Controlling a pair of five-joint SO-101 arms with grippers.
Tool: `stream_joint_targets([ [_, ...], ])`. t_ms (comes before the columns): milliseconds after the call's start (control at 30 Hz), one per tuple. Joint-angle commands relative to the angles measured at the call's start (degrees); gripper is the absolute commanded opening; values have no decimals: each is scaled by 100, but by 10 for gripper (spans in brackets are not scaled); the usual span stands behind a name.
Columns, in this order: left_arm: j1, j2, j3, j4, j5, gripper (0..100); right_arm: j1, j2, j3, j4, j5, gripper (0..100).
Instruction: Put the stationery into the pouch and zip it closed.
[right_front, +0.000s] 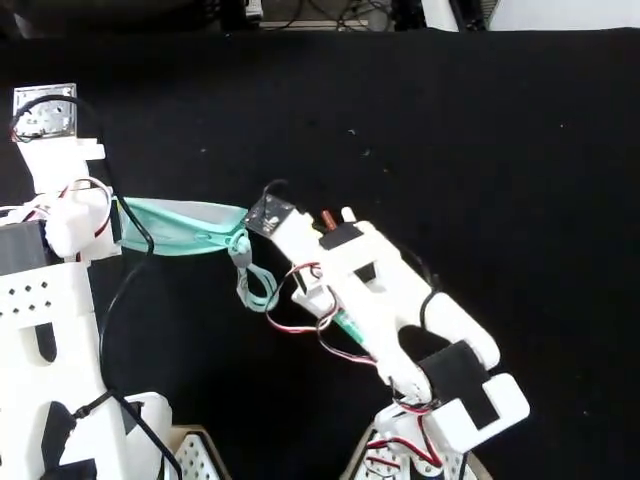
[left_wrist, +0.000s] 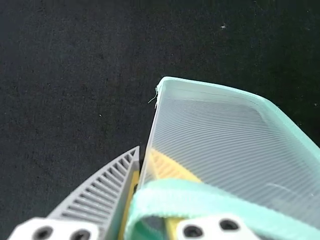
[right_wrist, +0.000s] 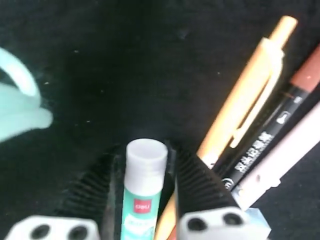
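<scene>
My right claw (right_wrist: 145, 161) grips a white-capped, teal-labelled glue stick (right_wrist: 144, 185). My left claw (left_wrist: 150, 172) pinches the mint translucent plastic pouch (right_front: 180, 228), which lies lengthwise towards the right arm, strap end nearest. Its mouth may be open; I cannot tell.

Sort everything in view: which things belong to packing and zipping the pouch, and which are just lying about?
Belongs to the job: translucent mint-green zip pouch, held by left end effector; white-capped green glue stick, in right end effector; orange plastic pen; brown-and-black marker; pale pink pen.
Just lying about: black table cloth; cables beyond the table's far edge.
</scene>
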Motion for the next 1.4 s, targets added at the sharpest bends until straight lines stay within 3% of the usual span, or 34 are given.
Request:
stream_joint_targets([
  [0,-40,114,259,-123,9,30,-18,-796,57,220,26,12],
  [300,-31,114,259,-97,9,30,9,-5121,479,1169,26,12],
  [500,-31,114,259,-88,9,30,-35,-6914,-163,932,-53,12],
  [667,-31,114,268,-79,9,30,-440,-7029,-163,-633,-624,13],
  [1033,-31,114,268,-79,9,30,-2031,-7029,796,-4062,-607,13],
  [1367,-31,114,268,-79,18,30,-2462,-6545,1464,-5433,-695,12],
])
